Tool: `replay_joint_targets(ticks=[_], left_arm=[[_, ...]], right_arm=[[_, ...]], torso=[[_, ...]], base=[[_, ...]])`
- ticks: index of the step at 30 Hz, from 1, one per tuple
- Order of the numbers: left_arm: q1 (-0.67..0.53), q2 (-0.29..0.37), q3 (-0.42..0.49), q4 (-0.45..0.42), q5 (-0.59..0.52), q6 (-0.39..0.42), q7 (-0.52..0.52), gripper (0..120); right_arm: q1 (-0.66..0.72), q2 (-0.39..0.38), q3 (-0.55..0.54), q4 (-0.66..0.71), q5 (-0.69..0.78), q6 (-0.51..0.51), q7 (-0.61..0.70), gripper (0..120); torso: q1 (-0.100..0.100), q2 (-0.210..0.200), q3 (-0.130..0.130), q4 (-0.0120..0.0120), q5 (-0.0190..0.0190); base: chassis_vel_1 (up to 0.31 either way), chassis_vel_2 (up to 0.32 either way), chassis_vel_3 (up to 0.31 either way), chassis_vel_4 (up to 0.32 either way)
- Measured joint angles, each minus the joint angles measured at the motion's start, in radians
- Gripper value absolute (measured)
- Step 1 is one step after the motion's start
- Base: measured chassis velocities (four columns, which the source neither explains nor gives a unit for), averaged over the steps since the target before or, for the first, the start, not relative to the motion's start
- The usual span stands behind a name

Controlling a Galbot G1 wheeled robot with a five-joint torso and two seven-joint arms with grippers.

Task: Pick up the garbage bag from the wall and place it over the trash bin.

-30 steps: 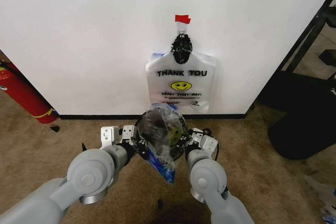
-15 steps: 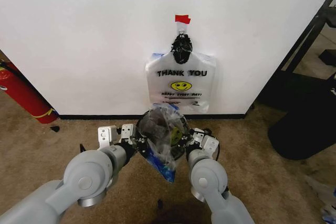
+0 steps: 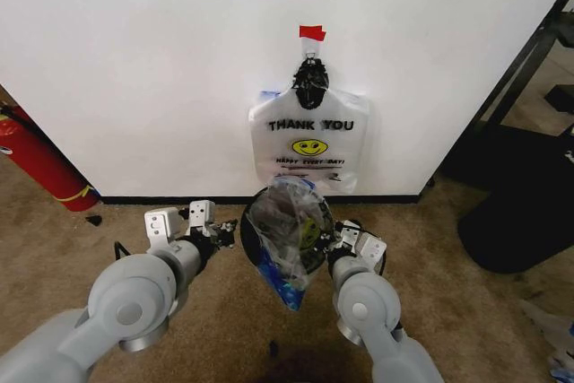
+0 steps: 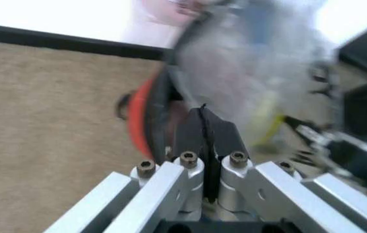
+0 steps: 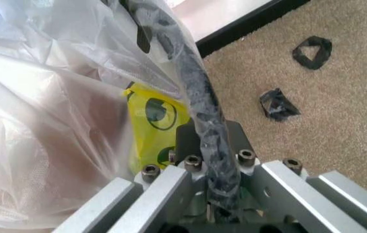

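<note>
Our right jaws are pinched on the garbage bag and the rim of the trash bin, so the bag stays over the bin. Our left jaws are closed with nothing in them, just left of the bin. The bin sits on the carpet near the wall. A flat bundle of bags hangs behind it. A red extinguisher lies far left.

The head camera looks down toward the plain white wall; both wrist cameras sit close against the crinkly translucent plastic bag, shared by all three.
</note>
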Motion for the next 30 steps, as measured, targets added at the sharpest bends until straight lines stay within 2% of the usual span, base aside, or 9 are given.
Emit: replay_joint_targets(ticks=[5, 8, 10, 15, 16, 18, 20, 23, 30], left_arm=[[-0.028, -0.009, 0.022, -0.014, -0.06, 0.017, 0.02, 6], [-0.042, -0.017, 0.045, -0.004, -0.067, 0.031, 0.02, 21], [-0.044, -0.02, 0.05, 0.003, -0.067, 0.034, 0.018, 24], [-0.044, -0.023, 0.058, 0.028, -0.061, 0.036, 0.014, 43], [-0.045, -0.024, 0.062, 0.032, -0.055, 0.036, 0.014, 50], [-0.046, -0.024, 0.064, 0.033, -0.053, 0.036, 0.013, 51], [-0.051, -0.024, 0.075, 0.038, -0.043, 0.036, 0.013, 63], [-0.052, -0.025, 0.081, 0.04, -0.034, 0.036, 0.012, 72], [-0.051, -0.015, 0.067, 0.021, -0.035, 0.035, 0.01, 59]], right_arm=[[-0.001, 0.002, -0.004, -0.001, -0.009, 0.0, -0.001, 0], [-0.005, 0.003, -0.006, 0.0, -0.013, -0.001, -0.003, 0], [-0.005, 0.003, -0.007, 0.001, -0.013, -0.001, -0.004, 0], [-0.004, 0.001, -0.007, 0.006, -0.011, -0.002, -0.006, 0], [-0.003, 0.0, -0.007, 0.006, -0.011, -0.002, -0.007, 0], [-0.002, 0.0, -0.007, 0.006, -0.011, -0.002, -0.007, 0], [0.0, 0.001, -0.008, 0.006, -0.01, -0.002, -0.007, 0], [0.001, 0.001, -0.011, 0.005, -0.01, -0.003, -0.007, 0], [0.008, -0.002, -0.005, 0.002, -0.007, -0.004, -0.008, 0]], torso=[[0.0, 0.0, 0.0, 0.0, 0.0001], [0.0, 0.0, 0.0, 0.0, 0.0], [0.0, 0.0, 0.0, 0.0, 0.0], [0.0, 0.0, 0.0, 0.0001, 0.0], [0.0, 0.0, 0.0, 0.0, 0.0], [0.0, 0.0, 0.0, 0.0001, 0.0], [0.0, 0.0, 0.0, 0.0, 0.0], [0.0, 0.0, 0.0, 0.0, 0.0], [0.0, 0.0, 0.0, -0.0001, 0.0]], base=[[0.0, 0.0, 0.0, 0.0], [0.0, 0.0, 0.0, 0.0], [0.0, 0.0, 0.0, 0.0], [0.0, 0.0, 0.0, 0.0], [0.0, 0.0, 0.0, 0.0], [0.0, 0.0, 0.0, 0.0], [0.0, 0.0, 0.0, 0.0], [0.0, 0.0, 0.0, 0.0], [0.0, 0.0, 0.0, 0.0]])
